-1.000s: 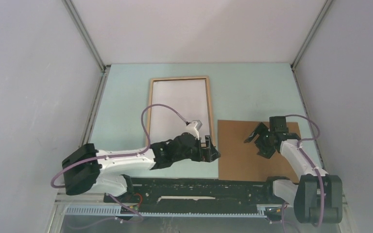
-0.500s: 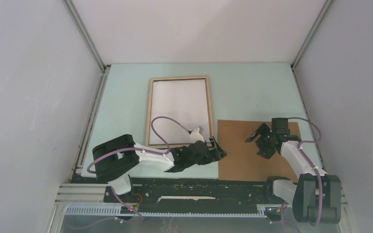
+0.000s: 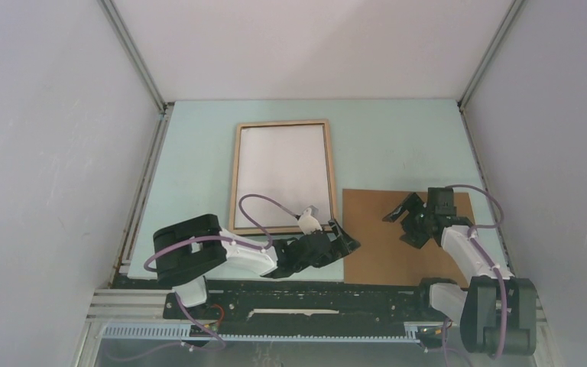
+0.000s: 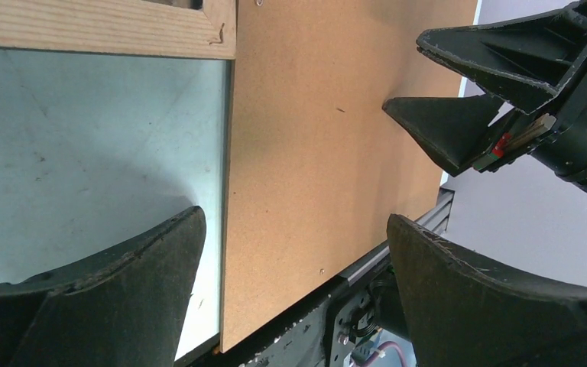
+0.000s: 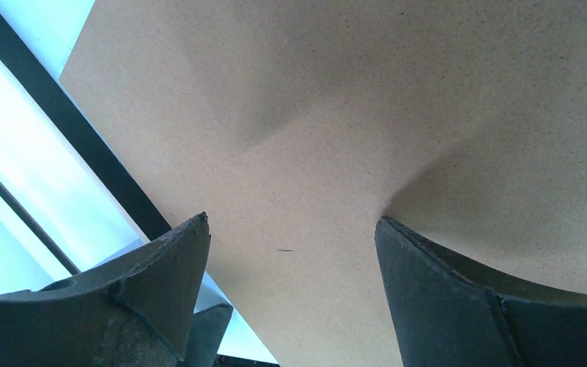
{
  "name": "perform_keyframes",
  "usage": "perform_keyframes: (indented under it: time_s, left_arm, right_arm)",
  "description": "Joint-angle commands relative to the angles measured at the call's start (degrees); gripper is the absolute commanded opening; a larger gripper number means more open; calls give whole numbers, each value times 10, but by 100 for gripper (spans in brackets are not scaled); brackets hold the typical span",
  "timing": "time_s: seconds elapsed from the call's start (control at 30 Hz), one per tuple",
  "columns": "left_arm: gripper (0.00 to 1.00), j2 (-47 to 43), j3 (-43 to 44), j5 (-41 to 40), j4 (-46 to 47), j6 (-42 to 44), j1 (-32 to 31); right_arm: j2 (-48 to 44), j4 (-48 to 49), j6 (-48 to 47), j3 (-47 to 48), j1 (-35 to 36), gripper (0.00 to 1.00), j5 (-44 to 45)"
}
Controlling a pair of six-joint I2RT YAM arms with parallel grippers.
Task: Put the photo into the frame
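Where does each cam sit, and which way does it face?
Top external: above and behind the robot, looking down on the table; whole left arm and right arm show, with left gripper and right gripper.
Left wrist: low by the frame corner, facing across the backing board at the right gripper; own open fingers at the bottom.
Right wrist: close over the backing board, looking down; own open fingers at the bottom.
Shared: all three show the backing board; top and left wrist both show the frame and the right gripper.

I am seeing the frame (image 4: 99, 30) rim as light bare wood. The backing board (image 5: 351, 115) is looking matt, speckled fibreboard; the table (image 4: 84, 145) is looking smooth, slightly glossy.
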Motion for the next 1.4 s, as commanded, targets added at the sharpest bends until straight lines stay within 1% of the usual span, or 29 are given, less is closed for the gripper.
perform_keyframes:
  time_s: [0.0,0.07,0.2,0.33,0.37,0.43,0.53,0.7,0.8,0.9,1.07,1.13,1.2,1.27,1.37]
  left_arm:
    - [99,24,1,10,-16,20,-2]
    - [99,26,8,20,-15,50,-2]
    - [98,6,3,26,-22,82,-1]
    - [98,-21,7,16,-21,140,0]
    - [98,-26,5,13,-23,142,1]
    - [98,-32,0,17,-28,129,7]
    - [99,-23,-10,26,-11,112,20]
    - [99,11,-7,54,23,75,27]
    - [98,43,11,74,49,72,28]
    - [98,51,19,70,57,68,28]
    - [98,46,5,72,124,64,40]
    - [97,40,-18,80,190,54,44]
    - [96,42,-34,100,260,41,51]
    - [94,49,-31,132,317,36,59]
    - [93,59,-20,164,358,21,68]
  right_arm:
    - [13,-22,-2,-36,6,88,21]
    - [10,-28,-8,-25,6,89,23]
    - [-15,-58,-3,-3,11,89,37]
    - [-50,-102,3,13,9,89,105]
    - [-57,-108,8,10,8,90,121]
    - [-61,-105,20,-1,1,90,125]
    - [-44,-91,23,-7,-16,90,131]
    - [-9,-76,19,-10,-30,89,115]
    - [6,-59,15,-12,-35,89,112]
    - [21,-49,12,-13,-37,89,96]
    - [38,-36,3,-12,-40,88,79]
    - [44,-27,0,-13,-40,88,67]
    - [55,-18,-2,-12,-41,88,49]
    - [67,-12,-4,-10,-41,88,33]
    - [78,-4,-8,-10,-41,87,15]
